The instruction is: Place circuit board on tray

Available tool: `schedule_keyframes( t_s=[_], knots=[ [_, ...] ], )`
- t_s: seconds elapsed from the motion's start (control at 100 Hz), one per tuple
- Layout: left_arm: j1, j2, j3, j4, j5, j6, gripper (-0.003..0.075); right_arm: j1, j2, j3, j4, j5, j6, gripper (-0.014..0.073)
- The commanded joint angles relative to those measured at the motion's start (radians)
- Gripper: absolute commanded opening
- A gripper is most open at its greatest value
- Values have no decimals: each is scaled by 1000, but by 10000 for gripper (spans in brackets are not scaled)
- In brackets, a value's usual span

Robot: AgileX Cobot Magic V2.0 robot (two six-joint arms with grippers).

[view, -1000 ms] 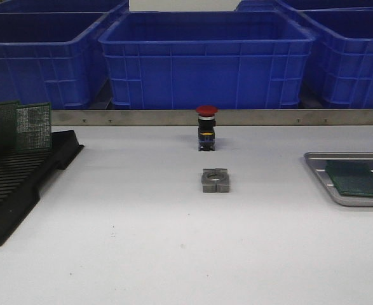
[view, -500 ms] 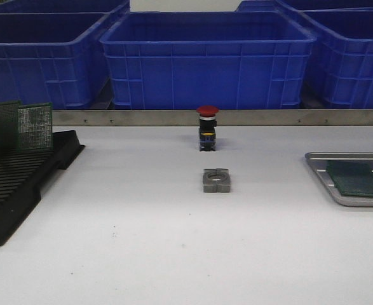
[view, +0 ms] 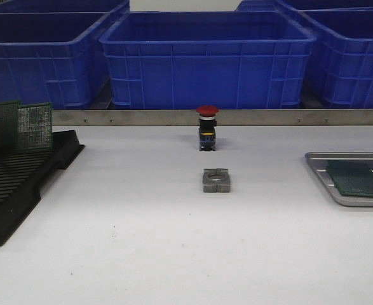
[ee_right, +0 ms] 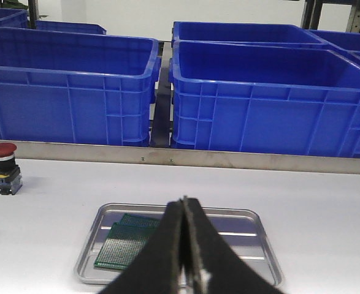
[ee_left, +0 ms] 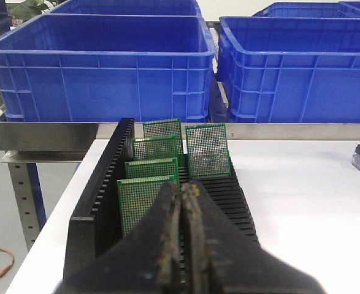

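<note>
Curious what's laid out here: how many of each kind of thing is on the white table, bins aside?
Green boards standing in rack: 5
Green boards on tray: 2
Rack: 1
Tray: 1
Red button: 1
Metal block: 1
Total: 11

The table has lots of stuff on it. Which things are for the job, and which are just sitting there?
For the job:
- tray
- green boards on the tray
- green boards in the black rack
- black rack
- left claw, shut
- right claw, shut

Just sitting there:
- red button
- metal block
- blue bins
</note>
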Motion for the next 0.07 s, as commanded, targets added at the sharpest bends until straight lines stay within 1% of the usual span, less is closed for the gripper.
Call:
schedule_keyframes(
  t_s=[0.0,0.06],
  knots=[
    [-8,-29,48,0,-78,-9,-20,-8,-27,-11,-9,-92,2,-113],
    [-8,-29,48,0,-78,-9,-20,-8,-27,-11,-9,-92,2,-113]
  ],
)
